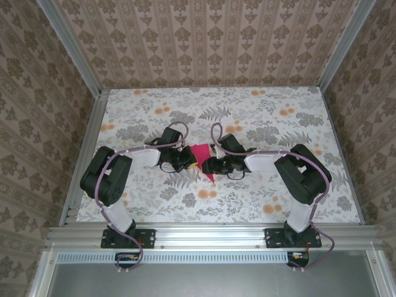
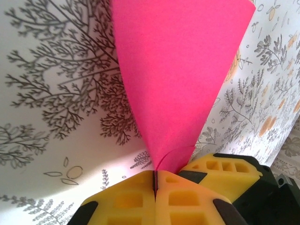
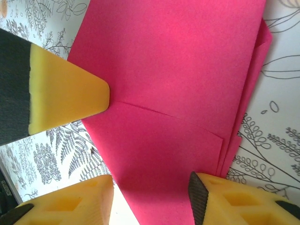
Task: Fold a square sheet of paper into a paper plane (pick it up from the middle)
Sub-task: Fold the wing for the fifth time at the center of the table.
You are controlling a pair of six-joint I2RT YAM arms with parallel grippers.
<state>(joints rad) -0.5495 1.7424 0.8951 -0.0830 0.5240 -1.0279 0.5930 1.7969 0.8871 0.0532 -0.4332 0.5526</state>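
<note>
Over the floral tablecloth (image 1: pixel 247 117), left tool (image 2: pixel 154 180) pinches folded magenta paper (image 2: pixel 173 70); right tool (image 3: pixel 150 187) gapes.

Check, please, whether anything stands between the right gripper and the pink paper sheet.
Nothing visible does. The folded pink paper sheet lies ahead of the right gripper, whose jaws stand open on either side of it. The left gripper is shut on the paper from the opposite side, clear of that path.

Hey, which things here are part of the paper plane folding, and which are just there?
Part of the job: folded pink paper; left gripper, shut on it; right gripper, open around it.
Just there: floral tablecloth; patterned walls; metal frame.
</note>
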